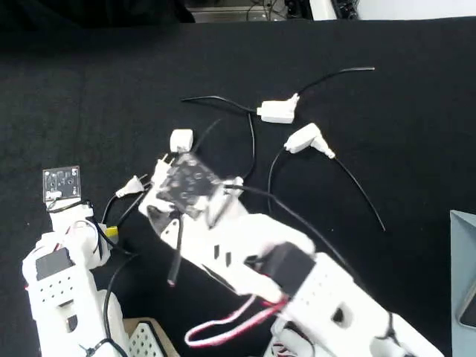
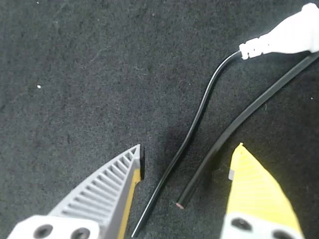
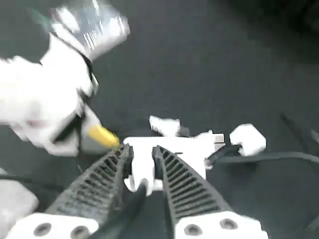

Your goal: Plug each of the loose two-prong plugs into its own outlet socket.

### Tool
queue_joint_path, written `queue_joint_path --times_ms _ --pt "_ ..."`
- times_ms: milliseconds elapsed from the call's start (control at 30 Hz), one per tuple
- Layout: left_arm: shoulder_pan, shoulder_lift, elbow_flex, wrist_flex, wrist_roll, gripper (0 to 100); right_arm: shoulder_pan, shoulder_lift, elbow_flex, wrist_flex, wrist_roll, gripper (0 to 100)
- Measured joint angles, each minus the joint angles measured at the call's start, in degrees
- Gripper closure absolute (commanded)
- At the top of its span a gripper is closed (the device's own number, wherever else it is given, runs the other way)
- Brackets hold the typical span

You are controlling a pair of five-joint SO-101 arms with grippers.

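Sitting just ahead of your right tool (image 3: 142,152) is the white outlet block (image 3: 172,147), and that is where the action is. The two black fingers are drawn almost together on what I take to be a held plug (image 3: 142,167). Its black cord (image 3: 130,209) trails back between them toward the wrist, which reads as a plug lined up nose-first so the prongs can go straight into the socket face. The view is smeared, so I cannot tell whether the prongs touch the block. Off to the side, your left tool (image 2: 189,149) is spread wide and gripping nothing, low over the desk (image 1: 416,111), with two black cords running through the gap. The two-prong plug (image 2: 286,37) lies just beyond its fingertips, so you look staged to take that one next. Count with me from the high camera: that two-prong plug by the left arm, a white outlet block with a plug (image 1: 277,112) already in it farther up the desk, and another such pair near it, both well apart from the tools. That makes one lying free, plus the one in your right tool. A small white block (image 1: 181,140) sits near the right tool; plug or socket, I cannot say. Two arms, two tools, and a camera board on each arm.
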Motion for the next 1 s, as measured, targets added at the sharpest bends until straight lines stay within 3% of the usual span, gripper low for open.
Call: queue_joint_path --times_ms 133,600,800,1000 --pt "0.0 0.0 0.4 0.0 0.0 71 2.5 -2.9 -3.3 3.3 -0.4 98.6" --pt "0.0 0.0 0.4 -0.2 0.0 71 25.1 -6.6 -3.8 2.5 2.5 98.4" --pt "0.0 0.0 0.4 -0.2 0.0 71 34.0 1.2 4.1 -10.1 2.5 98.3" --pt "0.0 0.0 0.4 -0.2 0.0 71 37.0 14.9 8.5 -28.2 2.5 98.2"
